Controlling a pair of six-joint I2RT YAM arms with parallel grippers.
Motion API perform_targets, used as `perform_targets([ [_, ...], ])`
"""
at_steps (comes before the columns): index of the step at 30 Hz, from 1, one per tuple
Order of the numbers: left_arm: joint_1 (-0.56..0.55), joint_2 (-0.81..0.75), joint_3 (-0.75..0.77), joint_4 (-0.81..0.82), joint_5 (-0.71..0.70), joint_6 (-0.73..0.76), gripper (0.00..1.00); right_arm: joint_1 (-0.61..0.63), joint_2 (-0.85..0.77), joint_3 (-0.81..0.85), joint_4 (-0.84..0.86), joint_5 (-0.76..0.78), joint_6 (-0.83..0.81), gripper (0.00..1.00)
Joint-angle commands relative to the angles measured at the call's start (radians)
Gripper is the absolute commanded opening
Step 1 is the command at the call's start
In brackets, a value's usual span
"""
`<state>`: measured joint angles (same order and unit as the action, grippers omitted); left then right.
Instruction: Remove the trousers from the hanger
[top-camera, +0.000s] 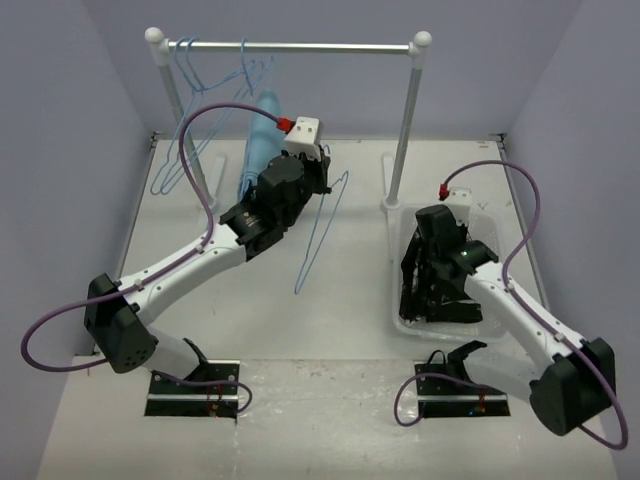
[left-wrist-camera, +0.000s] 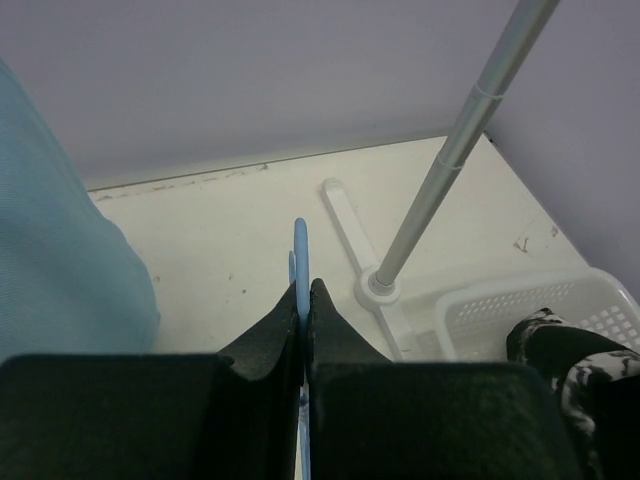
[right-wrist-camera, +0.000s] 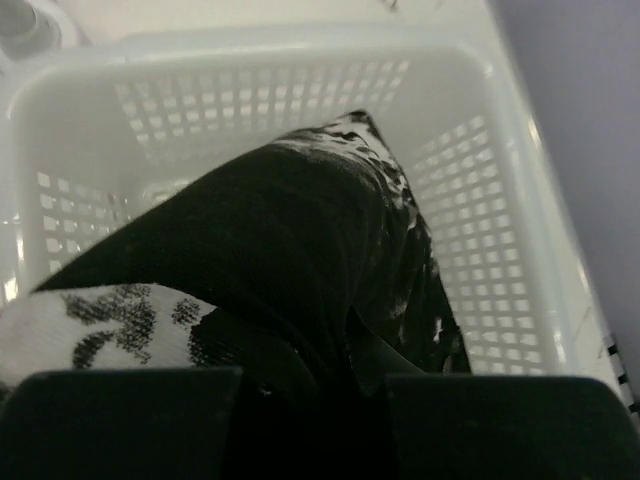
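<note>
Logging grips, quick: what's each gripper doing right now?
Left gripper: closed on the hanger.
Right gripper: closed on the trousers.

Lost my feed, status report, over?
Left claw shut on hanger, trousers off it. Right claw gripping trousers in basket. Nothing in the way.

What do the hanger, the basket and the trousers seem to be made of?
Hanger: thin wire, likely metal with a smooth light-blue coating; it keeps a slim, stiff outline.
Basket: white moulded plastic, slightly glossy, with walls of regular square holes.
Trousers: soft matte fabric, black with white speckled patches; it folds and creases.
</note>
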<state>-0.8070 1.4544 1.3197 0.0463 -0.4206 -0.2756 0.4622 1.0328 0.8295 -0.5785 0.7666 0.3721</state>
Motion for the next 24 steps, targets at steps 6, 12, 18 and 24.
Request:
perform_targets([
  [6, 0.006, -0.029, 0.007, 0.027, -0.052, 0.027, 0.00, -0.123, 0.284, -0.012, 0.011, -0.280, 0.185, 0.00],
  [12, 0.008, -0.029, 0.038, 0.012, -0.050, 0.041, 0.00, -0.157, 0.401, 0.094, -0.119, -0.267, 0.232, 0.07],
  [18, 0.008, -0.016, 0.102, 0.001, -0.012, 0.058, 0.00, -0.157, 0.273, 0.168, -0.161, -0.276, 0.192, 0.99],
  [24, 0.008, 0.023, 0.232, 0.013, -0.029, 0.116, 0.00, -0.157, -0.024, 0.151, -0.068, -0.420, 0.079, 0.99],
])
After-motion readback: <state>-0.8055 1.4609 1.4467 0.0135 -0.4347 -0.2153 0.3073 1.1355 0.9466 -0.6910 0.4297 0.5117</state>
